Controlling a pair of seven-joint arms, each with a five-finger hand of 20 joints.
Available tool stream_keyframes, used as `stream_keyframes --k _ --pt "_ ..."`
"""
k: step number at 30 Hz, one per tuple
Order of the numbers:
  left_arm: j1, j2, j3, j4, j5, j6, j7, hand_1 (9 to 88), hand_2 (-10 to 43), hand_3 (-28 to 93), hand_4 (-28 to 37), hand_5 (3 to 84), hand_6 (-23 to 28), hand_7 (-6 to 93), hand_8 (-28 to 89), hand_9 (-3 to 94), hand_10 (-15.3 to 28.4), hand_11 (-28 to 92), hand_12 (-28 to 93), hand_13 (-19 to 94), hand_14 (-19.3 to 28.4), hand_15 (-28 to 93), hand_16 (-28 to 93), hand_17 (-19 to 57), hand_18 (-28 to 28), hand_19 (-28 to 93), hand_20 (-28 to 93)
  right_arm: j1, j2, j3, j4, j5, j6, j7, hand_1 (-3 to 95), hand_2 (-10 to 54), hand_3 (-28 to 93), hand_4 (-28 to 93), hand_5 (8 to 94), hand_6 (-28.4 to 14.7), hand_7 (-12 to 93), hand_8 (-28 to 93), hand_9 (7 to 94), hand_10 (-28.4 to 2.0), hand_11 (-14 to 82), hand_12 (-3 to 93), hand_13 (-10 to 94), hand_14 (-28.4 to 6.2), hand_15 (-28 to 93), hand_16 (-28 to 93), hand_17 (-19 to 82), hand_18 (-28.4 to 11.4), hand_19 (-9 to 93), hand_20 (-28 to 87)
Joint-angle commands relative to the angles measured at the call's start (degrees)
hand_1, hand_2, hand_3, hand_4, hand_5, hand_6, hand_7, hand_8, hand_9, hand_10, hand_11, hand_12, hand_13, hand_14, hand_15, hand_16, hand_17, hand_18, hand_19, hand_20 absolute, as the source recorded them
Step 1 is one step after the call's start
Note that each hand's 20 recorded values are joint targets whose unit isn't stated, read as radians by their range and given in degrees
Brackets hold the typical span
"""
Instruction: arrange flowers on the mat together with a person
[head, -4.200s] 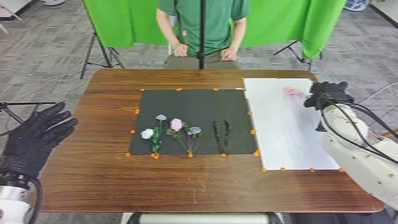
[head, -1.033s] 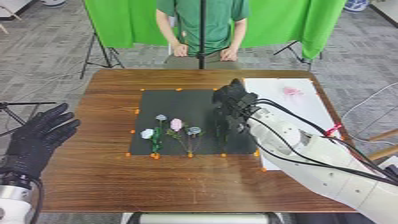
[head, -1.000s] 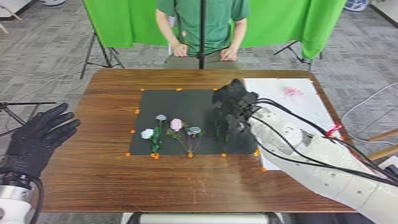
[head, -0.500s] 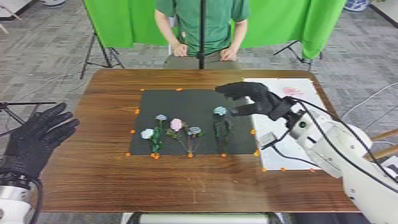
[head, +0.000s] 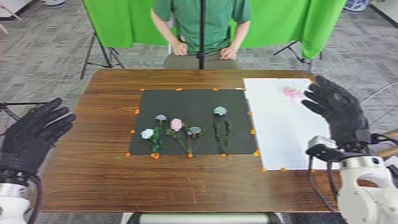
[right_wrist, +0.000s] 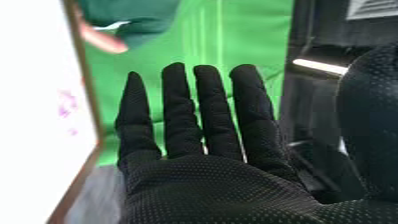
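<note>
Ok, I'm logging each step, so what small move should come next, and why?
Probably hold the open right hand back and leave the person the pink flower on the white sheet: the hand is empty, and the other flowers lie on the black mat.

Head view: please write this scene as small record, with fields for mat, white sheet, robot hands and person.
mat: dark mat; pale blue flower nearest the white sheet, pink flower and white flower farther left
white sheet: white sheet, pink flower near far end
left hand: left hand open, beside table
right hand: right hand open, at sheet's right edge
person: hands beyond table
</note>
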Motion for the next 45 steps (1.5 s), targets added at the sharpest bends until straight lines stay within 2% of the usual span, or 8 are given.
stream_keyframes --k 1,2,5,7,16,35,39,45 --pt "0.53 -2.02 1.74 -0.42 0.20 1.02 1.03 25.1 0.3 69 -23.4 38.3 4.6 16.3 -6 33.6 13.5 22 17 30 15.8 25 3 -5.1 22.2 39 12 -5.17 -0.67 1.91 -0.50 -2.79 -6.99 0.75 19.9 -6.6 85 -25 40.2 -3.1 15 -10 39.5 -12.7 9.4 22.5 33 -11.2 10 36 8 -19.7 39 26" --pt "0.46 -2.00 1.95 -0.40 0.01 1.11 1.31 25.1 0.3 69 -23.4 38.3 4.6 16.4 -6 33.6 13.5 22 17 30 15.8 25 3 -5.1 22.2 39 12 -5.51 -1.02 2.20 -0.74 -2.90 -7.31 0.80 20.0 -6.6 85 -25 40.2 -3.2 15 -10 39.5 -12.7 9.5 22.5 33 -11.2 10 36 8 -19.7 39 26" --pt "-0.13 -2.49 1.84 0.13 0.53 0.10 -0.14 25.1 0.4 69 -23.5 38.2 4.6 16.4 -7 33.4 13.5 22 17 30 15.8 25 3 -5.1 22.2 39 12 -5.10 -1.12 2.12 -0.70 -3.01 -7.13 0.70 19.9 -6.4 85 -25 40.1 -3.3 15 -10 39.4 -12.8 9.5 22.4 33 -11.2 10 35 8 -19.7 39 26" --pt "-0.33 -2.45 2.28 0.23 0.35 0.50 0.18 25.0 0.3 69 -23.4 38.2 4.7 16.3 -6 33.4 13.4 22 17 30 15.9 25 3 -5.1 22.2 39 12 -5.02 -0.75 2.11 -0.64 -2.80 -6.77 0.70 19.8 -6.4 85 -25 40.0 -3.2 15 -10 39.3 -12.9 9.5 22.5 33 -11.2 10 35 8 -19.8 39 26" --pt "-2.16 -2.29 3.59 1.01 0.73 -0.51 -0.24 25.1 0.3 69 -23.4 38.3 4.7 16.3 -6 33.4 13.4 22 17 30 15.8 25 3 -5.0 22.2 38 12 -6.20 -1.95 2.74 -1.76 -2.50 -6.27 1.41 19.7 -6.2 85 -25 39.6 -3.2 15 -10 39.1 -13.0 9.3 22.6 33 -11.2 10 35 8 -19.9 39 26" --pt "-1.47 -1.95 3.17 1.07 0.67 -1.08 -0.77 25.1 0.5 69 -23.4 38.5 4.8 16.3 -7 33.5 13.5 22 17 30 15.9 25 3 -5.0 22.2 39 12 -5.21 -3.01 1.96 -1.24 -2.22 -7.38 1.40 19.8 -6.5 85 -25 39.4 -3.1 15 -10 39.0 -12.9 9.3 22.6 33 -11.2 10 36 8 -20.1 40 27" --pt "-3.03 -1.56 3.92 1.61 0.90 -1.59 -1.35 25.1 0.6 69 -23.4 38.5 4.7 16.4 -6 33.5 13.5 22 17 30 15.9 25 3 -5.0 22.2 39 12 -5.57 -3.03 2.54 -1.38 -2.06 -7.07 1.06 19.9 -6.4 85 -25 39.4 -3.0 15 -10 39.1 -12.8 9.3 22.6 33 -11.3 10 36 8 -20.1 40 27" --pt "-1.57 -1.83 2.94 1.10 0.82 -1.29 -1.61 25.2 0.7 69 -23.4 38.5 4.8 16.4 -6 33.5 13.5 22 17 30 15.9 25 3 -5.0 22.2 39 12 -5.66 -3.34 2.54 -1.26 -2.47 -8.36 1.37 20.1 -6.3 85 -25 39.6 -3.0 15 -10 39.3 -12.8 9.4 22.5 33 -11.3 10 36 7 -20.3 40 27"
